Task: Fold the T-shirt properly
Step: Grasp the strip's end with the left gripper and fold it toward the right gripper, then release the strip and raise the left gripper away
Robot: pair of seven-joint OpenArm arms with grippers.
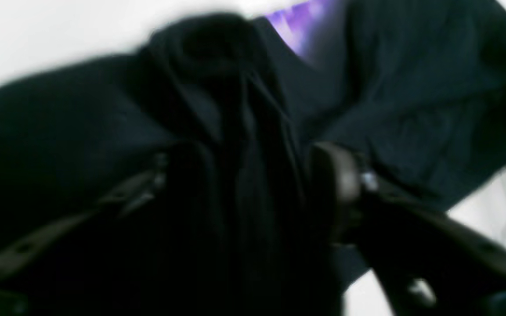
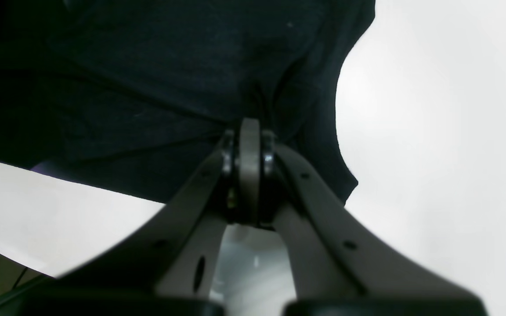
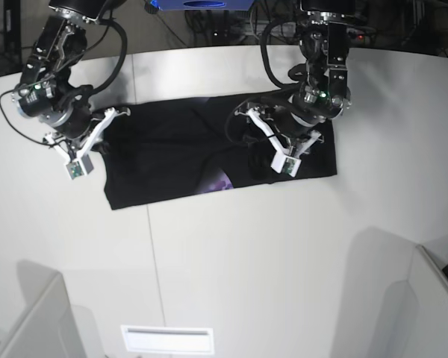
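Left gripper (image 1: 253, 184): jaws spread, a bunched ridge of the T-shirt (image 3: 172, 160) between them, grip unclear. Lift clear before retreating, so cloth doesn't drag. Far side: right gripper (image 2: 250, 145) pinching the shirt's edge; hold tension. Shirt lies on white table (image 3: 246, 253).

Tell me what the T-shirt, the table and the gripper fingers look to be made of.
T-shirt: soft black knit cloth, matte; it creases and bunches where the right gripper pinches it. Table: smooth, hard white surface, perhaps laminate, faintly glossy. Fingers of that gripper: grey, matte, rigid, likely moulded plastic, with small holes.
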